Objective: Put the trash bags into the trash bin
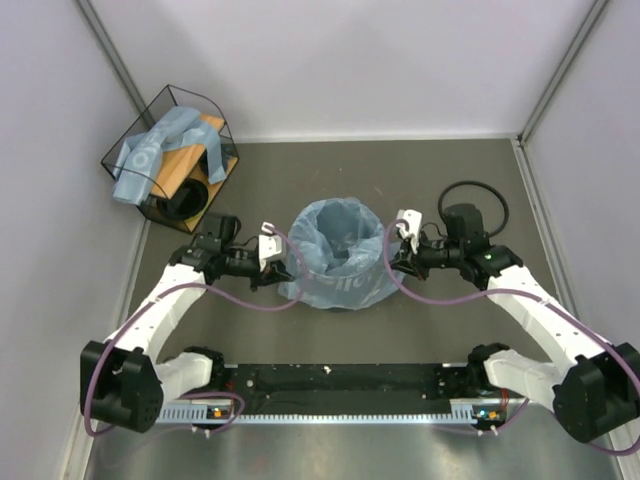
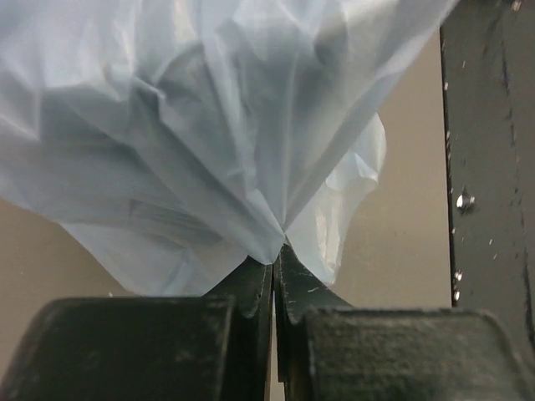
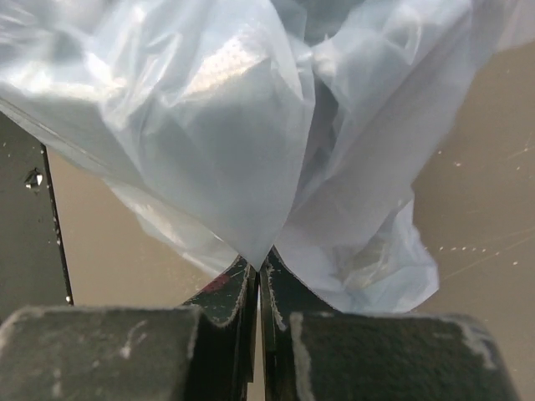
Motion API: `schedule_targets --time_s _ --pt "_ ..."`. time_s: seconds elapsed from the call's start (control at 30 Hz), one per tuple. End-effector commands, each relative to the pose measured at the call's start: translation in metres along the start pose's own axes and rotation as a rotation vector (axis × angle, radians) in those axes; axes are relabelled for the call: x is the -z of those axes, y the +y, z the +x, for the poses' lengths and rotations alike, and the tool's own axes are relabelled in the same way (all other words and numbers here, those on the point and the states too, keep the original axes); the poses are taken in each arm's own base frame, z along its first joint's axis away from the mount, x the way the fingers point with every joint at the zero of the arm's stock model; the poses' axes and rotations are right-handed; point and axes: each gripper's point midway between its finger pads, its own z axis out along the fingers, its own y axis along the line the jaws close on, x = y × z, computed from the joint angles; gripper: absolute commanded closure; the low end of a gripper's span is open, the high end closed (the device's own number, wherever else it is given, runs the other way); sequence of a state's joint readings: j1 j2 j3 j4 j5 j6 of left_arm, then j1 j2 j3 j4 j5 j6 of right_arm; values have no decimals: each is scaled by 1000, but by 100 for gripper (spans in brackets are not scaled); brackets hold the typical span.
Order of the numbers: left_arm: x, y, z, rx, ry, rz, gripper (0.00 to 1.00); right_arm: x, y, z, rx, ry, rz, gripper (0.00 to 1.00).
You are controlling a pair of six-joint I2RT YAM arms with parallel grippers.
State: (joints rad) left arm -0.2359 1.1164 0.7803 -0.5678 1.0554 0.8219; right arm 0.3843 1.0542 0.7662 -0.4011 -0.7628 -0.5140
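**Thin film pinched on both sides: a tear or a tipped bin is the main risk**

At the left, the left gripper (image 1: 268, 254) is closed on a small gathered fold of the trash bag (image 1: 335, 285). In the wrist view its fingers (image 2: 251, 286) meet with only a point of crinkled film between them. So little plastic is held that an outward or downward pull could slip it free, or stretch and rip the film at the pinch.

In the middle, the bag is draped over the trash bin (image 1: 345, 255), mouth open and skirt hanging down to the table (image 1: 300, 335). The bin shows only as a darker hollow through the film. It looks light. If one arm pulls harder than the other, it could slide or tip, or the bag could ride up off the rim.

At the right, the right gripper (image 1: 404, 236) is likewise clamped on a narrow fold, its fingers (image 3: 282, 284) pressed together. It carries the same risk of slipping or tearing. The black ring hoop (image 1: 480, 187) lies on the table just behind this arm's wrist, and a backward sweep could knock it.

Both arms reach forward and inward from their bases, elbows out and wrists turned toward the bin. The grippers sit at roughly rim height on opposite sides. Spare bags (image 1: 150, 150) sit in the wire basket (image 1: 165, 92) at far left, well apart.
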Motion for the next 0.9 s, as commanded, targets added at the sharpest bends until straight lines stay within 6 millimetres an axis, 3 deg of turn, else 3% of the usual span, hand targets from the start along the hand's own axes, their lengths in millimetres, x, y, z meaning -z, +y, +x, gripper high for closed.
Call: schedule_targets --time_s 0.0,0.07,0.3,0.47,0.53,0.57,0.6,0.63,0.7,0.77,0.87 --pt "-3 -12 49 -45 130 36 100 -9 3 19 -43 30 1 100" --pt "-3 -12 66 -53 179 36 100 -12 4 30 -69 52 -2 100" --pt "-4 -4 96 -82 274 45 100 -21 -13 60 -213 115 17 100" --pt "-1 -10 101 -86 295 68 100 -18 -20 70 -254 120 10 100" --pt "5 -12 89 -87 259 60 98 -14 -14 62 -212 101 -21 100" --pt "12 -18 80 -59 249 68 88 -6 -7 54 -199 94 -30 91" --pt "20 -17 69 -55 238 46 57 -1 -5 42 -170 74 -38 59" --pt "27 -12 50 -74 217 24 50 5 -3 34 -123 64 -39 42" --pt "42 -17 30 -57 191 -5 38 23 1 15 -68 45 -3 13" --pt "53 -12 3 -106 146 -56 36 34 5 0 -4 13 23 6" --pt "59 -1 -23 -144 86 -119 35 39 6 -18 63 -32 9 6"
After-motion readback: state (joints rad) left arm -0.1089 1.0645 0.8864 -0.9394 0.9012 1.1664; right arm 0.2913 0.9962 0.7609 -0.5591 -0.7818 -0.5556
